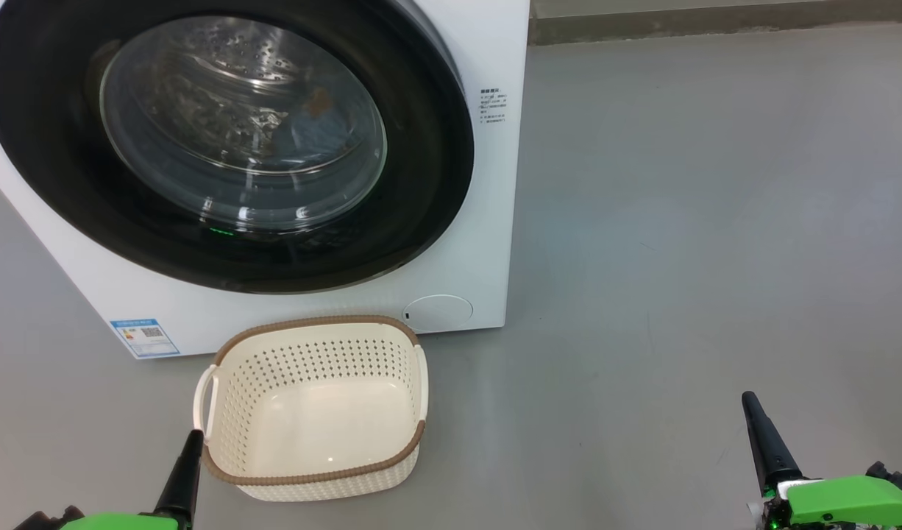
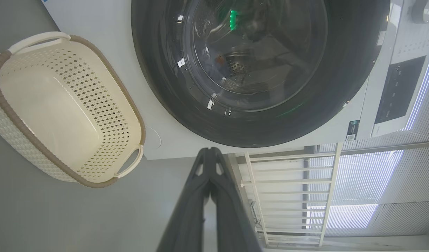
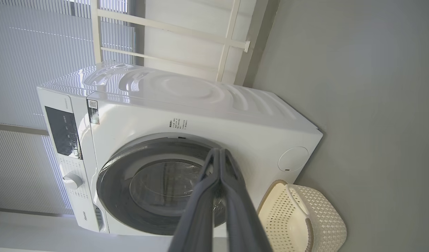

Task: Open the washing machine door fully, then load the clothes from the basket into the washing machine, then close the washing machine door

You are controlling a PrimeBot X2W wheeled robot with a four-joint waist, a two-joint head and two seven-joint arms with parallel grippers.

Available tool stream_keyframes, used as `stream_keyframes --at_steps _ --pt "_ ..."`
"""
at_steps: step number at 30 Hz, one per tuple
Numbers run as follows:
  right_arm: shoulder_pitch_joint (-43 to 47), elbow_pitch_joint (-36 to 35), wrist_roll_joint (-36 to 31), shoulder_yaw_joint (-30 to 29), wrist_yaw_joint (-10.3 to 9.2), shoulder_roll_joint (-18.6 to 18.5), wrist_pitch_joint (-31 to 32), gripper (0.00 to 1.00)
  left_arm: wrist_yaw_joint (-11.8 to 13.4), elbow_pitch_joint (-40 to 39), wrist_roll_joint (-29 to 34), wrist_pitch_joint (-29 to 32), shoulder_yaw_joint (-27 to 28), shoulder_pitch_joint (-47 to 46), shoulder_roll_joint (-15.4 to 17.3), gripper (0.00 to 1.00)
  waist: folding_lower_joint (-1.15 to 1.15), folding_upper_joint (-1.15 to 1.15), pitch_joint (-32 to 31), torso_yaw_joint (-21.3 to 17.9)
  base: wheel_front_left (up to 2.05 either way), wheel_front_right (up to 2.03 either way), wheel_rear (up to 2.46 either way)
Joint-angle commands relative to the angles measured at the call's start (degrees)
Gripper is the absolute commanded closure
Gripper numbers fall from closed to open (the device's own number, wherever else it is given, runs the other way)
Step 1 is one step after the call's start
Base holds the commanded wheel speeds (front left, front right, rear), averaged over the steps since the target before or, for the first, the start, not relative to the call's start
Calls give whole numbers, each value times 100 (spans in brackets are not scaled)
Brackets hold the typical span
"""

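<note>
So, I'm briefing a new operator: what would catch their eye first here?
The big black-rimmed door of the white washer stands shut at the upper left of the head view, with blue clothes faintly visible behind its glass. Just in front, on the grey floor, sits an empty cream basket. The left hand and right hand rest shut at the bottom corners.

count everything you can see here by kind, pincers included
washing machine: 1
door, shut: 1
basket, empty: 1
clothes bundle, behind the door glass: 1
pincers, left pincer and right pincer, both shut: 2
total: 6
</note>
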Motion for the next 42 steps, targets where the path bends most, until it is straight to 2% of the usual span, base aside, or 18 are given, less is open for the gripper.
stream_keyframes --at_steps 1,17,42 --pt "-271 -167 208 84 -4 -68 61 100 -14 -96 -171 41 210 -302 47 100 0 0 1 -5 0 0 0" --pt "-370 -175 1206 58 -9 -75 326 100 -16 -49 -1081 312 397 -444 -15 100 0 0 12 -68 0 0 0" --pt "-370 -175 1206 58 -9 -75 326 100 -16 -48 -1053 339 431 -447 -39 100 0 0 12 -68 0 0 0"
